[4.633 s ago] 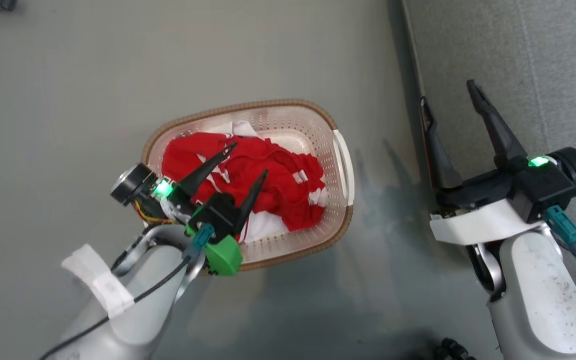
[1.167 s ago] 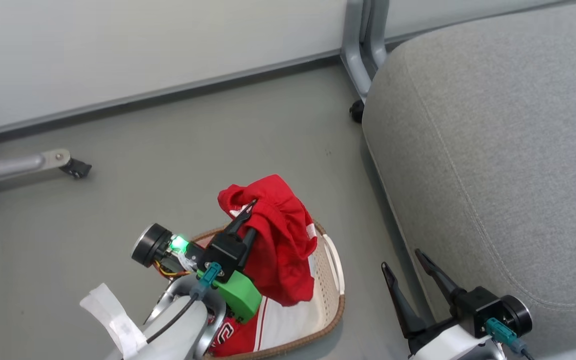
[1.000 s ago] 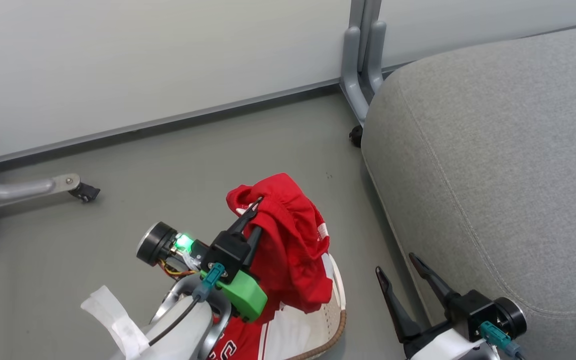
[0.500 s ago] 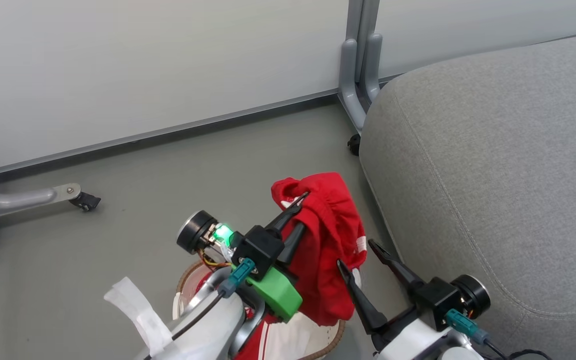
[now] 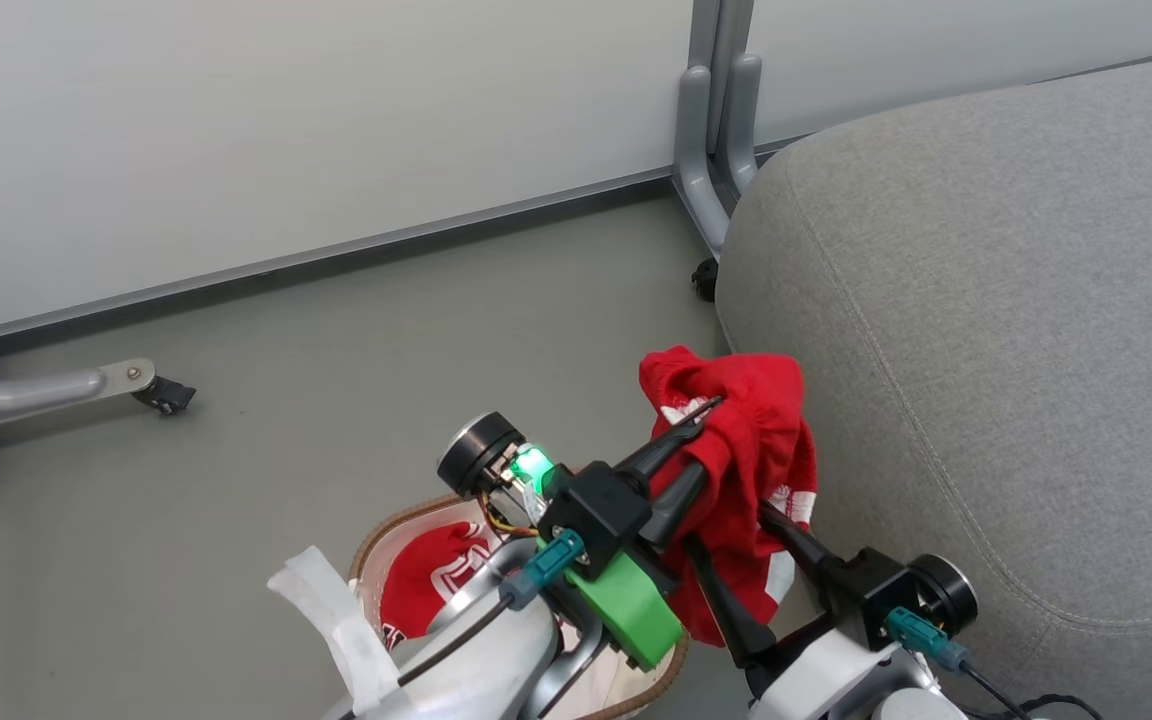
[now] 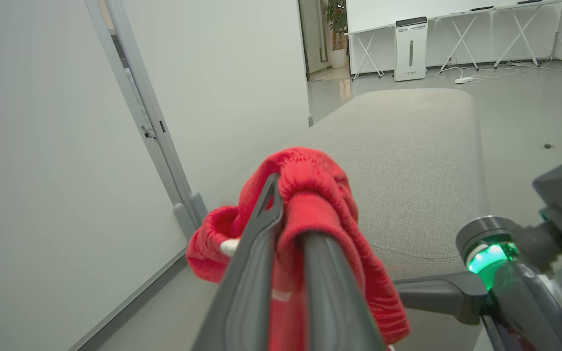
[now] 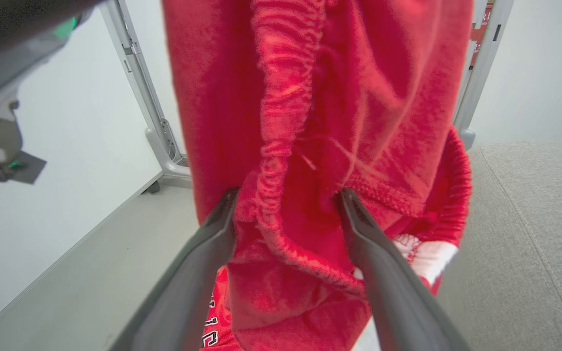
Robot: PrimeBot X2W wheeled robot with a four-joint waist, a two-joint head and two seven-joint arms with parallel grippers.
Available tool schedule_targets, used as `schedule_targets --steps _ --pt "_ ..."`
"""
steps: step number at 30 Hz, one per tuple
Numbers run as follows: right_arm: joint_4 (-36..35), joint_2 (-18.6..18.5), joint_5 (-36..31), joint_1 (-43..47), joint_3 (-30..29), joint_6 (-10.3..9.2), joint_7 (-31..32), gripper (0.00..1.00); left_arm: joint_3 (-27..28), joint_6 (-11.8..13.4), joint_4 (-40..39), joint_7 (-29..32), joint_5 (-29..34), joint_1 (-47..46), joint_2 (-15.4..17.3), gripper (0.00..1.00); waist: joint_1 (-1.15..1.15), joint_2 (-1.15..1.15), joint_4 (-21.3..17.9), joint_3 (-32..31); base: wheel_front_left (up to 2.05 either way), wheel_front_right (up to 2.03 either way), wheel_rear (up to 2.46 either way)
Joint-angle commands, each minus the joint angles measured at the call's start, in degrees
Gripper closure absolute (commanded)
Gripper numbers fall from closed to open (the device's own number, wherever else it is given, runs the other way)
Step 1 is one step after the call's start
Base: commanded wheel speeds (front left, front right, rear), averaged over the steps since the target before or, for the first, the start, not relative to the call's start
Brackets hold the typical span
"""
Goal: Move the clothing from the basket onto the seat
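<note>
Grey floor [image 5: 336, 350], partition [image 5: 286, 120] behind: left pincer [image 5: 711, 436] pinches the red shorts [image 5: 751, 420] aloft, seat [image 5: 986, 300] just right of it; right pincer [image 5: 731, 528], spread, straddles the cloth. Mid-carry, I'd say; next, right closes on the cloth and left lets go.

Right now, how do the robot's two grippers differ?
The left gripper is shut, pinching the red shorts at their gathered waistband. The right gripper is open, its fingers spread with the hanging cloth between them. The left gripper is at the top of the shorts, holding them up, while the right gripper sits lower, by their hanging part. Both have two long dark fingers and a green light, and both are close to the grey seat.
</note>
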Motion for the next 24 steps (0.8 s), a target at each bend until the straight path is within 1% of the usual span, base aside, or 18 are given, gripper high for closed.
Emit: schedule_targets --steps 1,7,8,9,10,11,23,24 --pt "0.48 -0.22 0.57 0.20 -0.28 -0.08 -0.03 0.00 -0.21 -0.31 -0.52 0.24 -0.32 -0.22 -0.20 1.00 0.01 0.00 0.09 0.05 0.00 0.00 0.00" --pt "2.28 -0.20 1.49 0.09 0.19 -0.08 -0.03 0.00 -1.50 -0.53 -2.31 1.23 -0.75 0.52 -0.30 1.00 0.01 0.00 0.22 0.37 0.00 0.00 0.00" --pt "2.49 -0.20 1.48 -0.18 0.51 -0.08 -0.03 0.36 -1.61 -0.43 -2.57 1.36 -0.76 0.54 -0.20 1.00 0.01 0.00 0.22 0.47 0.00 0.00 0.00" --pt "2.70 -0.20 1.45 -0.35 0.78 -0.08 -0.03 0.67 -1.69 -0.41 -2.77 1.48 -0.78 0.53 -0.12 1.00 0.01 0.00 0.23 0.54 0.00 0.00 0.00" --pt "2.70 -0.22 1.31 -0.61 0.84 -0.08 -0.03 0.90 -1.79 -0.38 -2.96 1.57 -0.82 0.54 -0.03 1.00 0.01 0.00 0.25 0.62 0.00 0.00 0.00" --pt "2.75 -0.23 1.23 -0.71 1.01 -0.08 -0.03 1.00 -1.86 -0.38 -3.04 1.64 -0.85 0.55 0.06 1.00 0.01 0.00 0.27 0.69 0.00 0.00 0.00" --pt "2.56 -0.20 0.78 -0.05 1.89 -0.08 -0.03 1.00 -1.31 0.41 -0.96 1.43 -2.93 2.13 0.39 1.00 0.01 0.00 0.38 0.81 0.00 0.00 0.00" --pt "2.56 -0.20 0.87 0.10 1.95 -0.08 -0.03 1.00 -1.40 0.30 -0.86 1.52 -2.92 2.05 0.38 0.91 0.01 0.00 0.37 0.77 0.00 0.00 0.00"
